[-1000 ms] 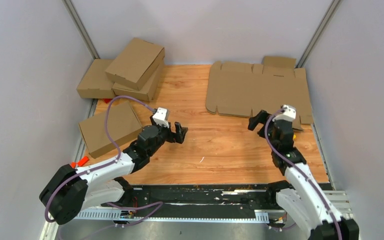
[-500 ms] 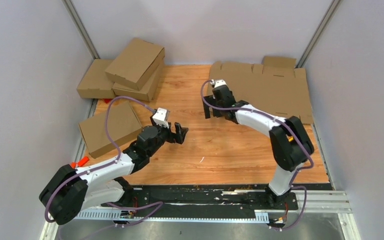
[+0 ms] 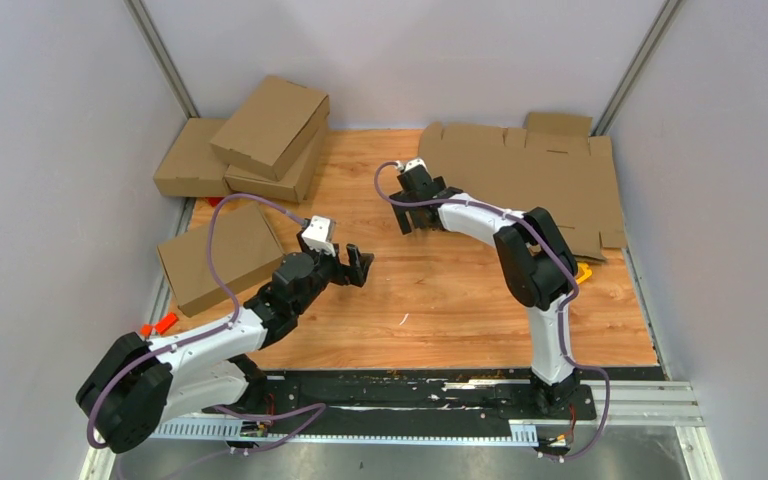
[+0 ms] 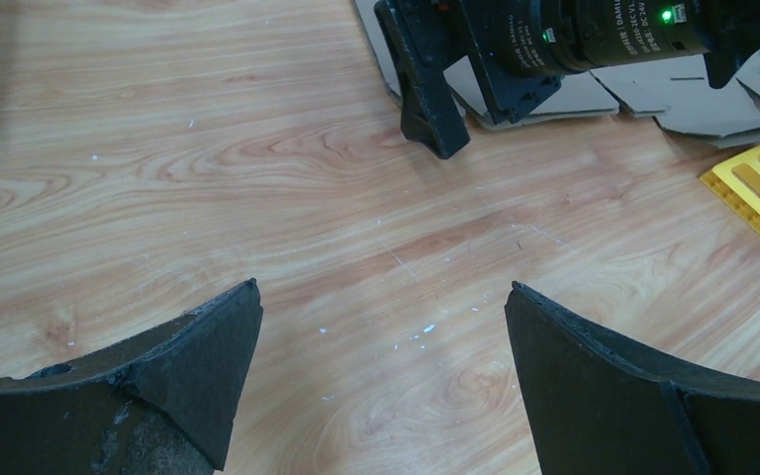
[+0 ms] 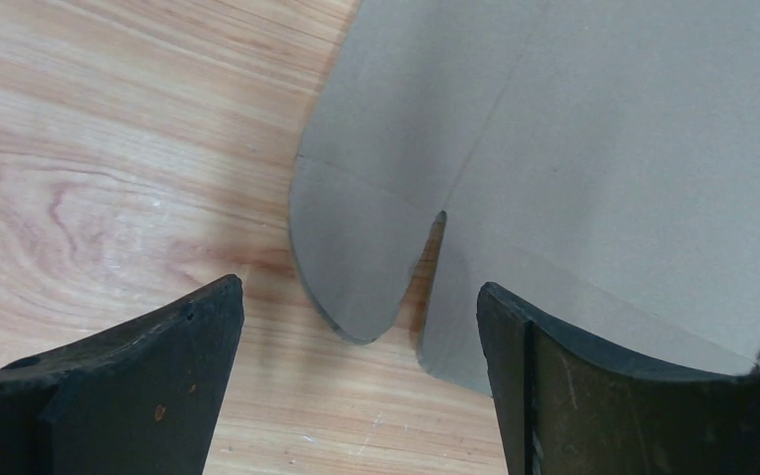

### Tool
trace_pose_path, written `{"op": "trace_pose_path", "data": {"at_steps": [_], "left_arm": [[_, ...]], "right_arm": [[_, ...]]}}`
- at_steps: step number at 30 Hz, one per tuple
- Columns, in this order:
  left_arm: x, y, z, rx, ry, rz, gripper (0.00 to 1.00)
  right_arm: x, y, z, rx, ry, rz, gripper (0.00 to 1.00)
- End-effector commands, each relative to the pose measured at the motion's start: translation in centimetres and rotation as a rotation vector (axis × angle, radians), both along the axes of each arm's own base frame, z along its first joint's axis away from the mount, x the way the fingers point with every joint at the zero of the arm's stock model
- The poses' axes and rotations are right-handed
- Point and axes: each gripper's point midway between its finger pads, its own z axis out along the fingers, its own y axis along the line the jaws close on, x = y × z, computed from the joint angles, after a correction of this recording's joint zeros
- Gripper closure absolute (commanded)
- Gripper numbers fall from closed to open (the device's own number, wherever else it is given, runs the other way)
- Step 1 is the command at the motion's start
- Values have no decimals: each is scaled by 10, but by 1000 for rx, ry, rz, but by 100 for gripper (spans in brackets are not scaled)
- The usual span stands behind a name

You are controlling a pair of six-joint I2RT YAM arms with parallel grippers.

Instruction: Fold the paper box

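Observation:
The paper box [image 3: 520, 185] lies flat and unfolded at the back right of the wooden table, its flaps and tabs spread out. My right gripper [image 3: 412, 220] is open at the sheet's near left corner. In the right wrist view a rounded corner flap [image 5: 356, 247] lies between and ahead of my open right gripper [image 5: 358, 285], and the right finger [image 5: 594, 396] overlaps the sheet's edge. My left gripper [image 3: 360, 268] is open and empty over bare wood [image 4: 383, 287]. The left wrist view shows the right arm's finger [image 4: 433, 99] beside the cardboard [image 4: 604, 94].
One folded brown box is stacked on two others [image 3: 192, 158] at the back left. Another folded box [image 3: 222, 255] lies at the left edge beside my left arm. A yellow plastic piece [image 4: 757, 188] lies near the sheet's near right edge. Grey walls enclose the table.
My right arm has swung to the left, ending at the flat cardboard's near left corner. My left arm has hardly moved.

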Motion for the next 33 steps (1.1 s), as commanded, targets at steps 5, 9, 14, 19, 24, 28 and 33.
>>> {"op": "trace_pose_path", "data": {"at_steps": [5, 9, 14, 19, 24, 28, 33], "left_arm": [[3, 3, 9, -19, -31, 24, 0], [3, 3, 8, -15, -31, 21, 0], [3, 3, 10, -15, -34, 23, 0], [3, 4, 12, -19, -38, 23, 0], [2, 7, 15, -26, -50, 31, 0], [1, 7, 17, -27, -56, 30, 0], [1, 7, 18, -28, -57, 26, 0]], "right_arm": [[16, -11, 16, -59, -69, -48, 18], [18, -15, 19, -73, -82, -72, 20], [21, -31, 21, -110, -104, -149, 27], [22, -41, 30, -104, -132, -187, 36], [20, -47, 40, -85, -159, -205, 48], [20, -54, 50, -88, -188, -226, 52], [20, -66, 54, -142, -209, -255, 59]]}}
